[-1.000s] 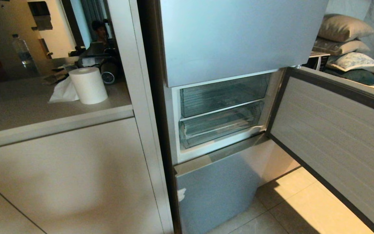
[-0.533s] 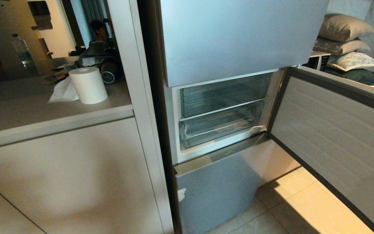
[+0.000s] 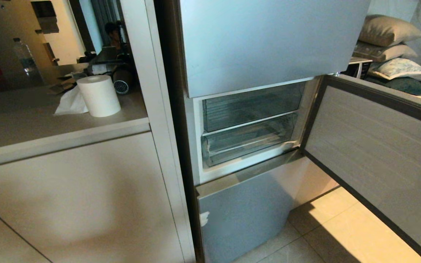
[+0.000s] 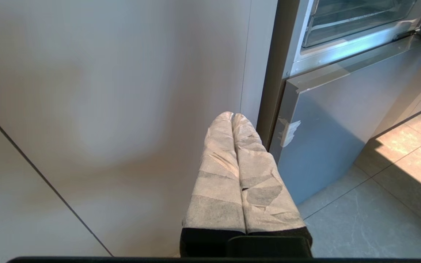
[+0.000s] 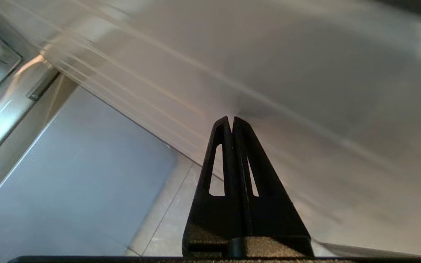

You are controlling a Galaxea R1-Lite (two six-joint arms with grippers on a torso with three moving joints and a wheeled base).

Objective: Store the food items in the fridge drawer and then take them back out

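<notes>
While shut in its bay: the fridge drawer (image 3: 249, 144) is the lower of two clear plastic bins, wide and shallow, ribbed along the bottom, with a tall transparent front wall.
Food: no fruit shows in any view.
Upper bin: the clear compartment (image 3: 252, 106) sits directly above, parted from the drawer by a thin white strip.
Fridge panels: smooth, flat silver-blue sheets above (image 3: 269, 40) and below (image 3: 245, 215) the open bay.
Fridge door (image 3: 375, 153): swung wide to the right, its inner face pale grey with fine level ridges and a dark rim.
Right gripper (image 5: 231, 122): black fingers with triangular cut-outs, pressed together, holding nothing, tips close to the ridged door face; only a dark part shows at the head view's right edge.
Left gripper (image 4: 232, 117): fingers wrapped in creased grey tape, pressed together, hanging before the plain beige cabinet front (image 4: 104, 109).
Open room: tiled floor (image 3: 345, 233) lies between lower panel and door.
Surface (image 3: 31, 117): matte beige, carrying a white paper roll (image 3: 99, 95).
</notes>
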